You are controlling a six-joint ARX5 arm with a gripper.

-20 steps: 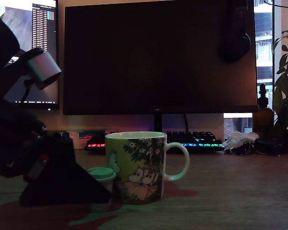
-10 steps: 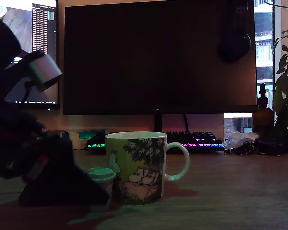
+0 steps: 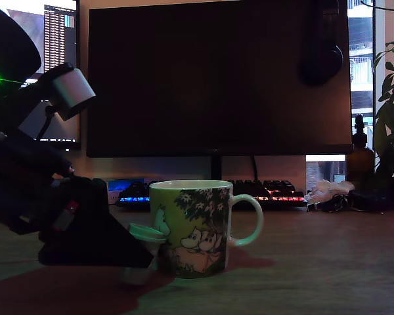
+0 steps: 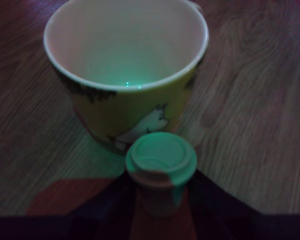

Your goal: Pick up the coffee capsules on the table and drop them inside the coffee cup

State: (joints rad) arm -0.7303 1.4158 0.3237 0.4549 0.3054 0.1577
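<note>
The pincer (image 4: 160,200) is pinching one coffee capsule (image 4: 161,160) by its sides, green lid up and tipped a bit. The capsule is sitting right beside the coffee cup (image 3: 190,226), low near its wall and close to the table (image 3: 328,269), not over the rim. I think this is the lifting step. Next it needs to go up higher than the rim, move over the opening, and let go. I am counting one capsule and one cup, and the cup is looking empty.
</note>
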